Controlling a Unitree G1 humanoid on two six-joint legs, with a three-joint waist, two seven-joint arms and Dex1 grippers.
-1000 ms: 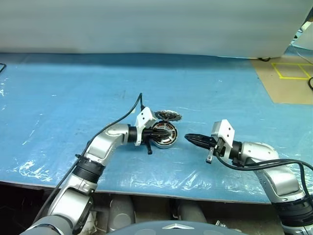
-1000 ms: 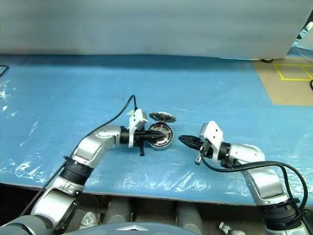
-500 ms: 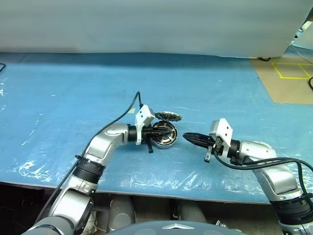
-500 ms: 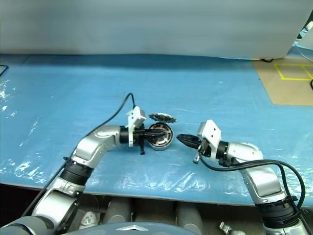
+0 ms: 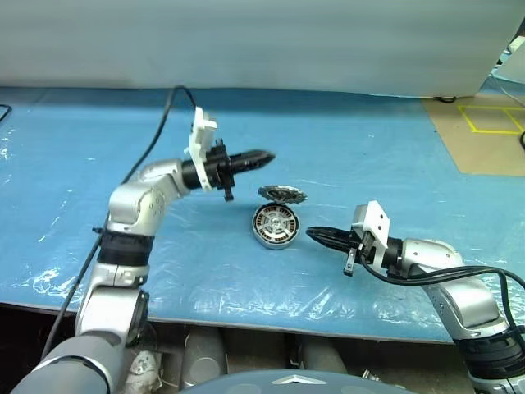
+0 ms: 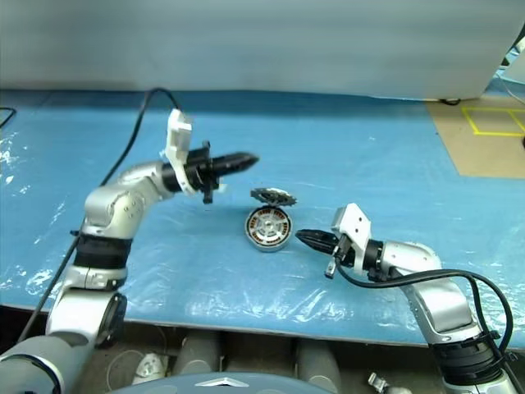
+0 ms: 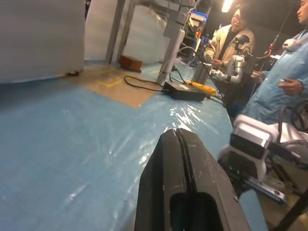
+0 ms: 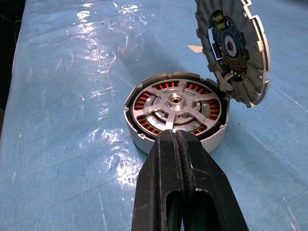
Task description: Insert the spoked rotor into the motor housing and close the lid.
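Blue plastic-covered table [image 5: 98, 156], glossy and wrinkled, bearing the motor parts near its middle. Housing [image 5: 276, 226]: round silver-rimmed cup lying flat on the table, copper-brown windings visible in a ring. Rotor [image 8: 175, 103]: silver spoked wheel seated inside the housing, hub at centre, spokes reaching out over the windings. Lid [image 5: 281, 194]: toothed disc standing tilted on edge on the far side of the housing, its lower rim touching the housing's rim, dark ribbed inner face with a small circuit board turned toward the housing; not closed down on it. Left gripper [image 5: 261, 157]: raised above the table, to the left of and beyond the lid, pointing toward the robot's right; black fingers pressed together, holding nothing, well apart from the parts. Right gripper [image 5: 313, 233]: low over the table just to the right of the housing, pointing at it; fingers [image 8: 185, 159] pressed together, empty, tips near the housing's rim, and contact with it cannot be told. Background, left wrist view: black box [image 7: 185, 91] with cables on the table's far end, a person in a beige jacket [image 7: 225, 39] and another in a light blue coat [image 7: 284, 82] standing past the table's edge. Tan patch with yellow tape [image 5: 489, 120] on the table's far right.
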